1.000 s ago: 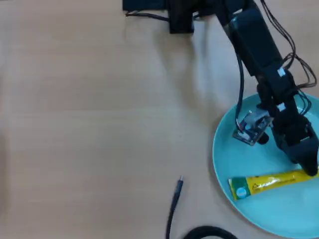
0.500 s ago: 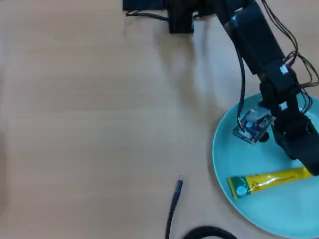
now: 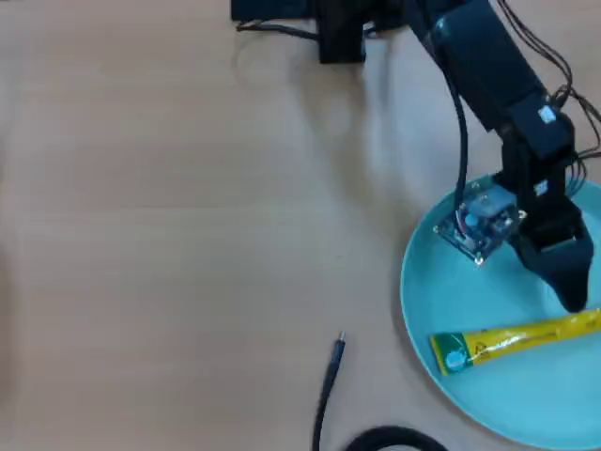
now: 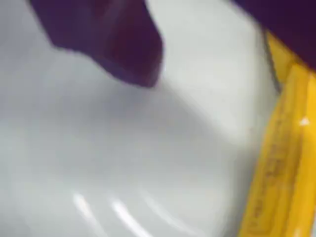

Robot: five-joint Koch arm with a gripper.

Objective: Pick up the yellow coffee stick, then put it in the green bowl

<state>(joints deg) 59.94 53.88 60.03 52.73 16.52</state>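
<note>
Gripper [image 3: 575, 299] clear of the stick, the drop looks done

Over the green bowl [image 3: 432, 291] the black jaws hang just above the yellow coffee stick [image 3: 515, 339], and the wrist view shows two dark tips spread with pale dish between them, so it's let go, holding nothing. That sachet lies flat inside the bowl, green end toward the rim. Pick and place both look finished; only pulling the arm away seems left.

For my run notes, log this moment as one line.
stick: lying in bowl | end effector: open, above stick, not holding | cable: on table
</note>
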